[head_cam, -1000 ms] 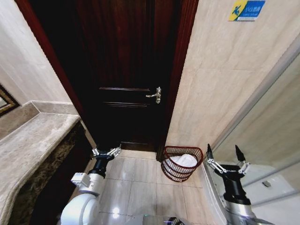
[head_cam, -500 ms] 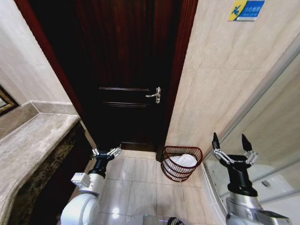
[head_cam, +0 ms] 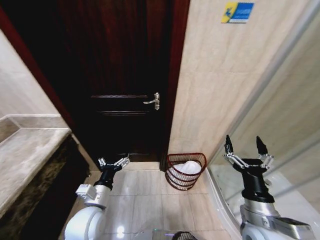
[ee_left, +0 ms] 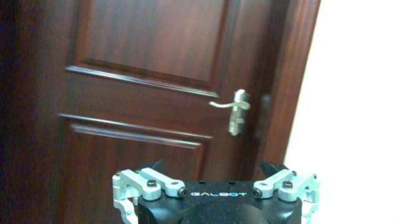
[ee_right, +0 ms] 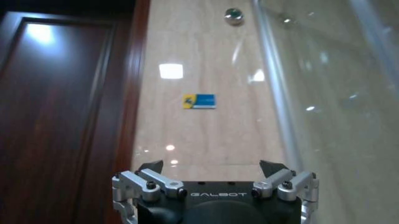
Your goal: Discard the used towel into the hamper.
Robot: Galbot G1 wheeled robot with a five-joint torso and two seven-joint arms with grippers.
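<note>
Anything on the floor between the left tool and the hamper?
No. In the head view, bare tiled floor lies between the left tool and the hamper, which already holds a white towel.

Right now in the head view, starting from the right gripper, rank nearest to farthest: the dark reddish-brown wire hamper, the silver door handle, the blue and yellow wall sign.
From the right gripper, open and raised beside the glass panel:
1. Dark reddish-brown wire hamper, on the floor to its left, white towel inside.
2. Silver door handle, farther left on the dark wooden door.
3. Blue and yellow wall sign, high on the tiled wall.
</note>
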